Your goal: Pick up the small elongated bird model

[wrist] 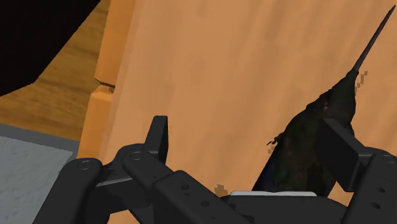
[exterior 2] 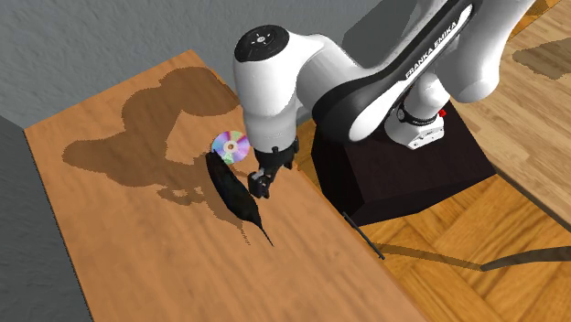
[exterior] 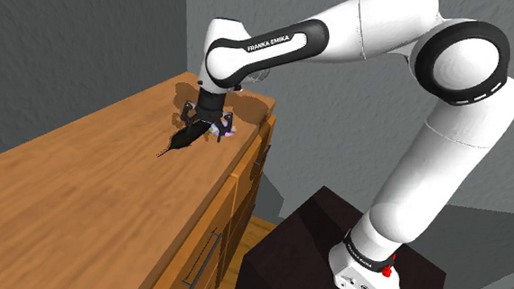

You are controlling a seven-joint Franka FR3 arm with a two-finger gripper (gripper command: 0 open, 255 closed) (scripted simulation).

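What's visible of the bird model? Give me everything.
The bird model is near-black, slim and elongated, tapering to a long needle-thin beak. It lies flat on the wooden countertop, its blunt end beside an iridescent disc. The open gripper sits low over it. In the wrist view one of the fingers overlaps its body; contact is unclear.

The desk (exterior: 86, 202) under the pincer (exterior 2: 261, 181) is warm wood with a faint grain, smooth and matt. The bird (exterior 2: 233, 194) beside the pincer looks dark, mottled and dull. The disc (exterior 2: 231, 145) close by the pincer shines with a rainbow gloss. The pincer is matt black; the arm (exterior: 366, 25) above it is smooth, glossy white.
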